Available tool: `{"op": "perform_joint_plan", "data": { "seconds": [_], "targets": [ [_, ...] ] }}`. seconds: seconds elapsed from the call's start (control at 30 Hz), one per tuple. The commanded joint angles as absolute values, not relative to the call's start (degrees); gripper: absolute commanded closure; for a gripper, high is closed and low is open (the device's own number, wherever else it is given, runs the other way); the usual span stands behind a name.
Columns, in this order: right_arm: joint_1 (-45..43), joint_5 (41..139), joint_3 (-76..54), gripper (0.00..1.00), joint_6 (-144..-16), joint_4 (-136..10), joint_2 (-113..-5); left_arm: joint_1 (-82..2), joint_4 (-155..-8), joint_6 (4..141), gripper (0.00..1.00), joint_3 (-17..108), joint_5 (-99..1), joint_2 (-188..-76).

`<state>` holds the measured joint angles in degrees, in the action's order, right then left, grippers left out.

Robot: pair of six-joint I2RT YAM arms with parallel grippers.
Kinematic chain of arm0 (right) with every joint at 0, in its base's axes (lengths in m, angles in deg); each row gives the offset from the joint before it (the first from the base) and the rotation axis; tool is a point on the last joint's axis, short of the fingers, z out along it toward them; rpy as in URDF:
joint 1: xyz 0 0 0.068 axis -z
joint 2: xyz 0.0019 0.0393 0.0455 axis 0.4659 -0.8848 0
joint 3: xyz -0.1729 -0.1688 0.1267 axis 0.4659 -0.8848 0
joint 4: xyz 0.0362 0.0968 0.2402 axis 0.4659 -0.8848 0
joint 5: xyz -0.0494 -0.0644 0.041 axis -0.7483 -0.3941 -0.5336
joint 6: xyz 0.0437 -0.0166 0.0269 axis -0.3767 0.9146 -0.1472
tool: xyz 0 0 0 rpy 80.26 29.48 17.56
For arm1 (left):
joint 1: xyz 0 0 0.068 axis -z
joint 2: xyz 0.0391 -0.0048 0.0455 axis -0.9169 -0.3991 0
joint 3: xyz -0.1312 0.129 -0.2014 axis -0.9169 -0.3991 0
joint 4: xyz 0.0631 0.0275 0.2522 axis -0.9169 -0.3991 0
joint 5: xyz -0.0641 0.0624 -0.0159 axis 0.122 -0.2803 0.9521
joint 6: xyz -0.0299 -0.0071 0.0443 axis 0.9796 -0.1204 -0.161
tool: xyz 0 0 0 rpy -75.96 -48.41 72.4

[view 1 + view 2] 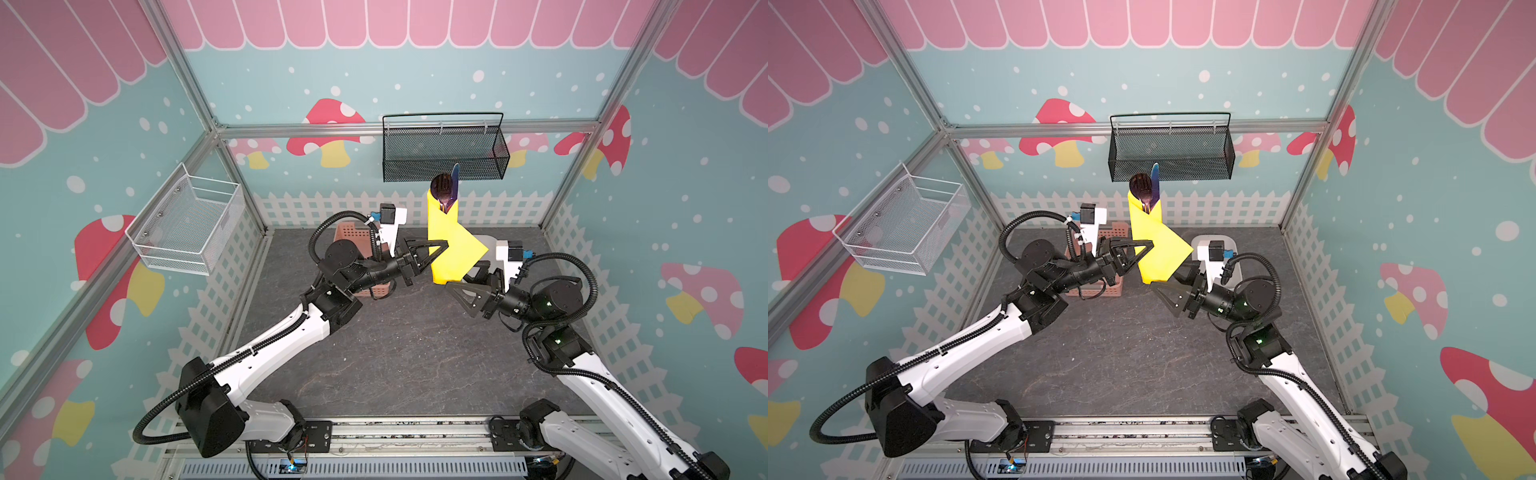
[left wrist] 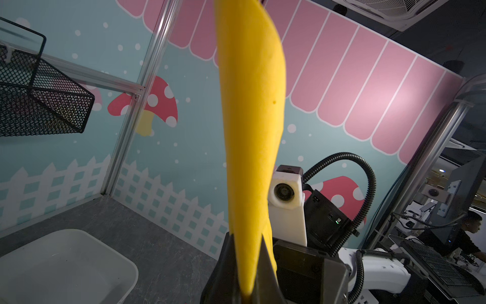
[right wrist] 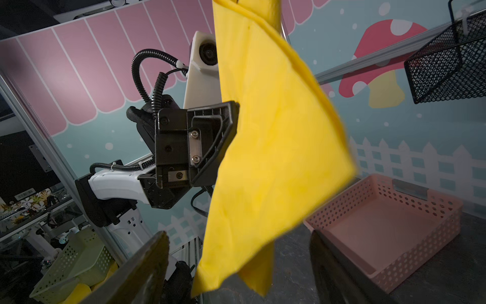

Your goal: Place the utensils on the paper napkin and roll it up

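The right gripper [image 1: 462,277] stands wide, jaws apart at the lower end of the paper napkin [image 1: 455,253], seemingly not touching it. The left gripper [image 1: 443,247] pinches that rolled napkin upright above the table's [image 1: 395,353] far half. The utensils [image 1: 445,187] poke out on top.

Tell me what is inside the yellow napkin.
A spoon bowl, fork tines and a knife blade stick out of the napkin; the handles and anything else inside are covered.
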<state>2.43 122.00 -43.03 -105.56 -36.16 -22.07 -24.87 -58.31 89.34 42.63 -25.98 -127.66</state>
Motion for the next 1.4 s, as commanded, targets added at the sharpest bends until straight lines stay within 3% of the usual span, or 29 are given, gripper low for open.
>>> {"op": "perform_joint_plan", "data": {
  "seconds": [0.0, 0.37, 0.77, 1.07, 1.37],
  "targets": [
    [1.5, 122.2, -41.4, 0.15, -104.9, -32.4, -22.5, -24.5, -57.2, 87.8, 1.00, 45.3, -27.2, -125.9],
    [1.2, 124.1, -42.1, 0.18, -106.9, -26.1, -24.8, -23.9, -56.1, 88.5, 1.00, 45.6, -26.7, -125.8],
    [1.2, 124.9, -42.6, 0.33, -108.0, -23.0, -26.1, -23.4, -56.0, 88.4, 1.00, 46.0, -26.5, -124.5],
    [1.2, 127.5, -43.2, 0.53, -111.1, -17.6, -27.0, -23.3, -54.9, 89.3, 1.00, 45.8, -26.5, -123.8],
    [1.2, 128.2, -42.9, 0.86, -111.8, -15.7, -27.0, -23.2, -54.7, 90.0, 1.00, 46.7, -25.6, -124.2]
  ]
}}
